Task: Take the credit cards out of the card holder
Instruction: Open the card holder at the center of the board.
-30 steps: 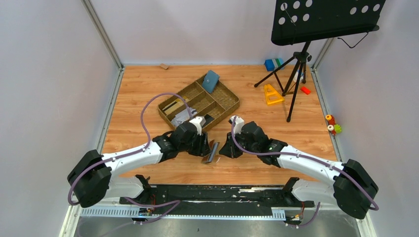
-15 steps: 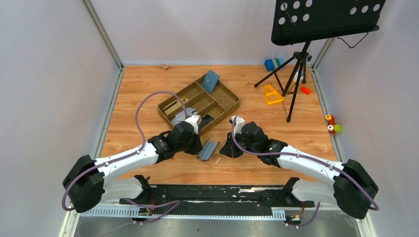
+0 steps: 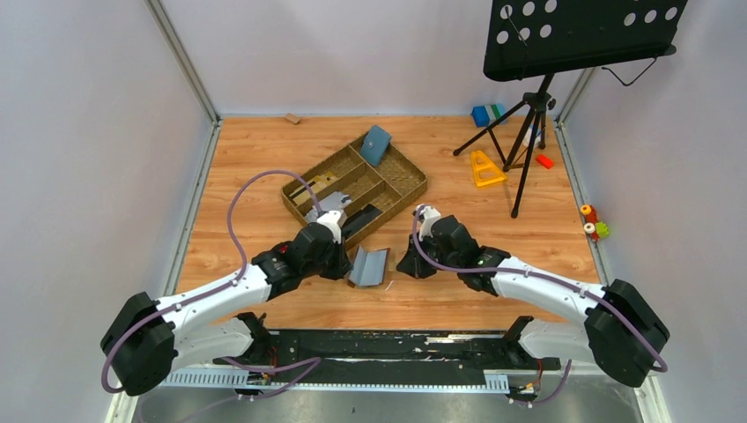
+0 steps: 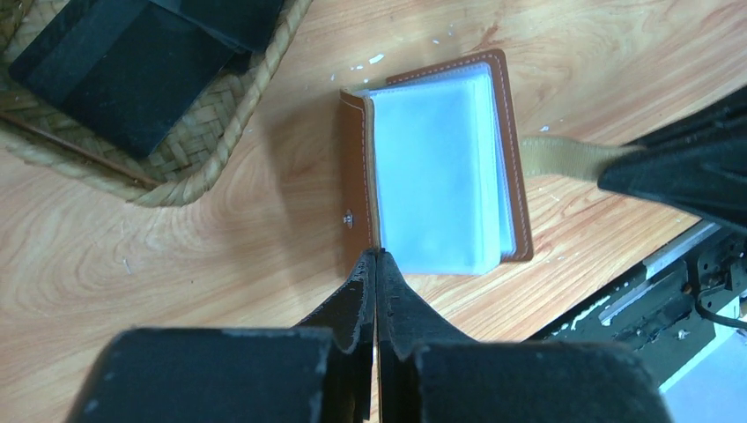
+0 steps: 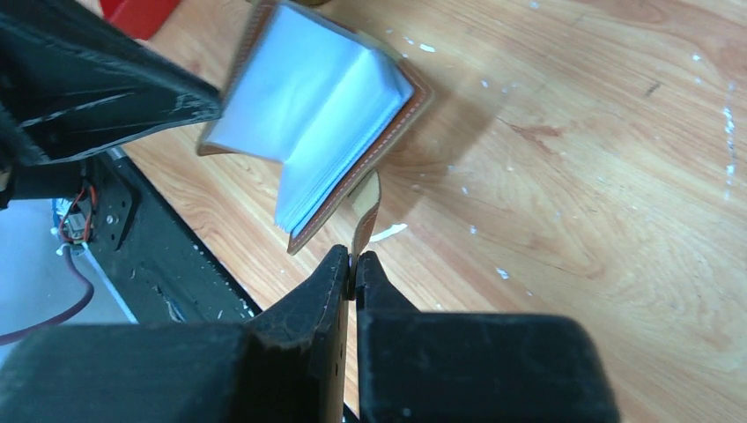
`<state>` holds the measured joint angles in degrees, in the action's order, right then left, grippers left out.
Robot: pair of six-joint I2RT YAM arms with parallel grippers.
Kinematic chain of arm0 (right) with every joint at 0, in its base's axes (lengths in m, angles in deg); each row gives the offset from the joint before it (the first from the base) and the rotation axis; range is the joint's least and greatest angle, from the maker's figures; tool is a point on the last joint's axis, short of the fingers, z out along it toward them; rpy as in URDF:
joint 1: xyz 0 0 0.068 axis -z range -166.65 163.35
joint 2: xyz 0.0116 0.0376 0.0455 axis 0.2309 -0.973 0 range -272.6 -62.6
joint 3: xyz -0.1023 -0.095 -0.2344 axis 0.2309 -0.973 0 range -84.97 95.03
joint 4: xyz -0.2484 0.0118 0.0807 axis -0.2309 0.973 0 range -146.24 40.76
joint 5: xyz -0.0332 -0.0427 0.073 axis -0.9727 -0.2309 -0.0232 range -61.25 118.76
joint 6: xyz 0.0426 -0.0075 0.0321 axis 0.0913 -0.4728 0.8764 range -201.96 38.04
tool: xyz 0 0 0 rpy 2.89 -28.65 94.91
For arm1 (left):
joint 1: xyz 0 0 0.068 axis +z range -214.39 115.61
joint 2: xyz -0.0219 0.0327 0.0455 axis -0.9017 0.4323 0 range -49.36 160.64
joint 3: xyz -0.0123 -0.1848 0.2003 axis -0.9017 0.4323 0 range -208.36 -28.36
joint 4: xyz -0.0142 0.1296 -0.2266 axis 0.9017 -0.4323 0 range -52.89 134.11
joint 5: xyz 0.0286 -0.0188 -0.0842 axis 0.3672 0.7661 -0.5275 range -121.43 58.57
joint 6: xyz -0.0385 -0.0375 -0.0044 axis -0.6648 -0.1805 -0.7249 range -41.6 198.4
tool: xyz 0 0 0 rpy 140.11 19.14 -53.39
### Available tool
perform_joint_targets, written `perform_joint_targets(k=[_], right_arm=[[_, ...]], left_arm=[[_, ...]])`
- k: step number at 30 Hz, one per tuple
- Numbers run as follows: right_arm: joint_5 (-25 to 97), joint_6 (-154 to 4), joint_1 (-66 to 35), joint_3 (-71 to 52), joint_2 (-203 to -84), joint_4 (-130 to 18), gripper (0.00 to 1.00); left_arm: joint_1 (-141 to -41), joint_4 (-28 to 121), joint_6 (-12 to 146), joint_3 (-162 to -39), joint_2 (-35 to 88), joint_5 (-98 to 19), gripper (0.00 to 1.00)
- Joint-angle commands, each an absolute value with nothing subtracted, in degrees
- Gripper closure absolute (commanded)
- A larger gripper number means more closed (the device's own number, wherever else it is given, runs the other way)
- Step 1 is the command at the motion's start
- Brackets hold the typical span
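Note:
The card holder (image 3: 369, 266), brown outside with shiny clear sleeves (image 4: 436, 176) inside, is held spread open above the wood between both grippers. My left gripper (image 4: 377, 254) is shut at the near edge of its left cover, which stands raised. My right gripper (image 5: 354, 257) is shut on the small closing tab (image 5: 366, 207) at the holder's other side. In the top view the left gripper (image 3: 351, 264) and the right gripper (image 3: 401, 267) flank the holder. I cannot make out any credit cards in the sleeves.
A woven tray (image 3: 405, 181) with compartments sits just behind the holder, with dark flat items (image 4: 114, 79) in its near corner and a blue-teal pouch (image 3: 376, 144) at its far end. A music stand (image 3: 528, 115) and small toys (image 3: 485, 167) stand at the right.
My left gripper has closed and drawn back to the left. The card holder, nearly folded and on edge before, is now held spread open. The right gripper has stayed on the tab.

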<state>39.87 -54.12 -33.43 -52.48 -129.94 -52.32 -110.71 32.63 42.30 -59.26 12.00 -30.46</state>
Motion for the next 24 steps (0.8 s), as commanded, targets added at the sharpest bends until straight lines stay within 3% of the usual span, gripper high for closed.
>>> perform_joint_targets(k=[1,8,12,19,24], right_arm=[[41.81,-52.7,-31.12,-53.61,-131.74,-55.2,0.98],[41.1,-50.04,-30.35,-54.76,-133.31,-57.2,0.86],[40.85,-48.94,-30.37,-56.5,-132.84,-58.82,0.71],[40.63,-47.84,-30.4,-57.75,-132.88,-58.57,0.65],[39.32,-47.01,-30.34,-58.16,-132.4,-57.58,0.42]], left_arm=[[-110.4,32.08,40.87,-56.31,9.52,-30.77,1.0],[-109.83,35.08,38.69,-52.8,7.7,-30.73,1.0],[-109.74,35.28,38.28,-51.94,7.23,-30.9,1.0],[-109.74,36.37,37.65,-50.37,7.25,-31.02,1.0],[-109.74,36.79,37.43,-49.7,7.38,-31.08,1.0]])
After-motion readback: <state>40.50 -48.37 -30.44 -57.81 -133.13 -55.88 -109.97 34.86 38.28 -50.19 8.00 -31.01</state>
